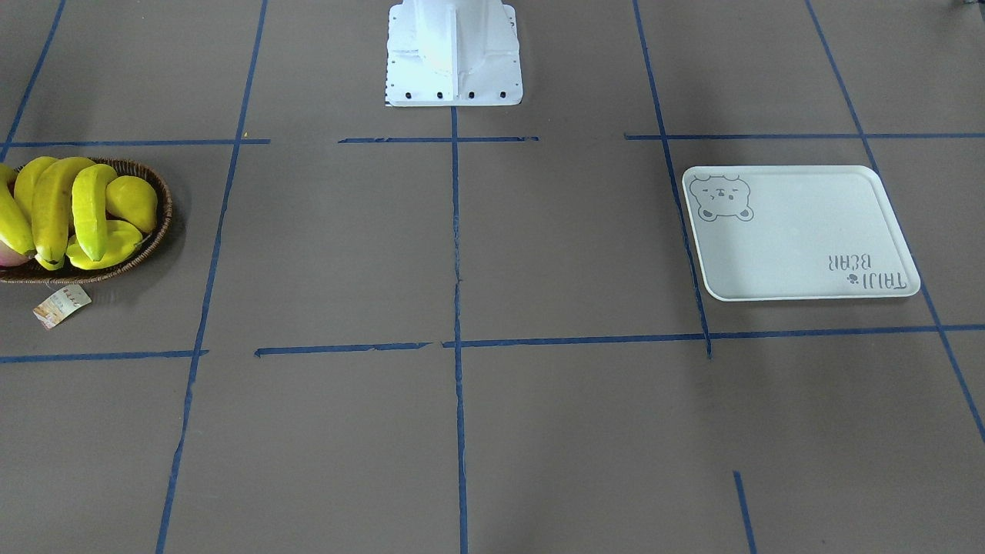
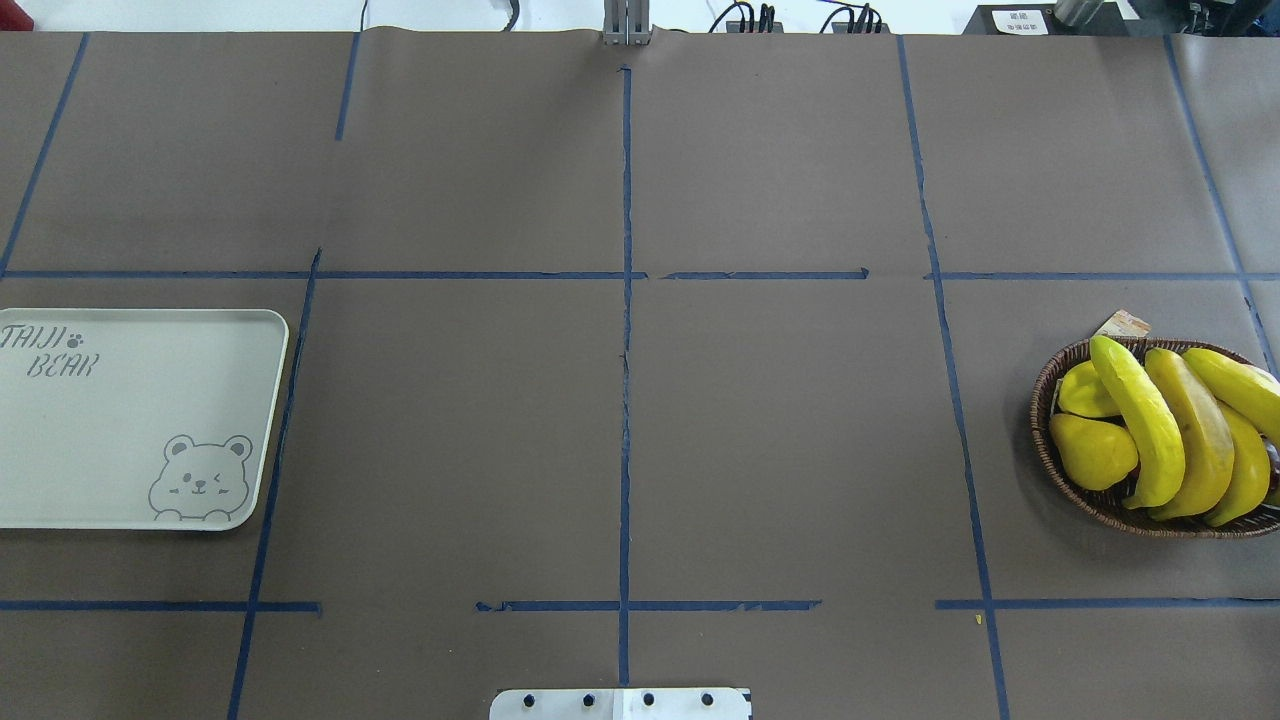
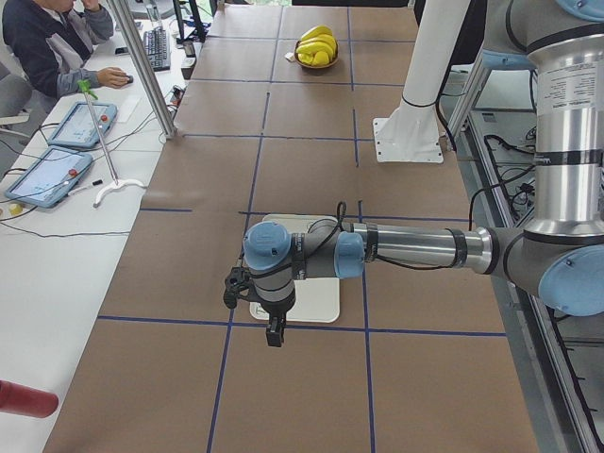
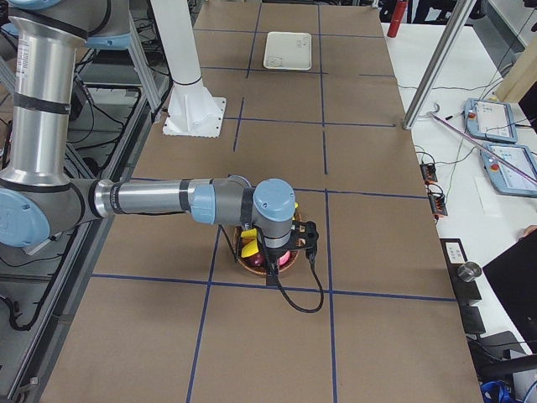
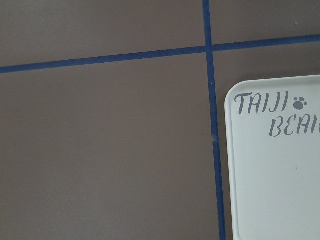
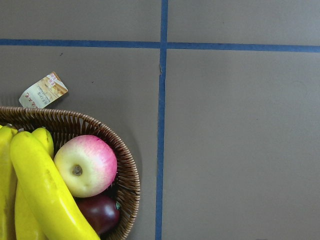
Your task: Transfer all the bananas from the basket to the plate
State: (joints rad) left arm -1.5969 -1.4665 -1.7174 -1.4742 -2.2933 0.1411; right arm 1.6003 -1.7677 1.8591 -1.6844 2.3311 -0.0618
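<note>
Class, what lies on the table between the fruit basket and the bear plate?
In the overhead view, only brown table cover crossed by blue tape lines; the stretch from basket to plate is bare.

A robotics lab: tape-gridded table (image 2: 450, 450), teach pendants (image 3: 83, 125), and an operator (image 3: 47, 42) seated at a side desk (image 3: 57, 255).

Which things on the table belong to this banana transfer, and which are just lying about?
Job: bananas, basket, plate.
Just lying about: yellow pear-like fruit, pink-yellow apple, dark red fruit, paper tag beside the basket.
</note>
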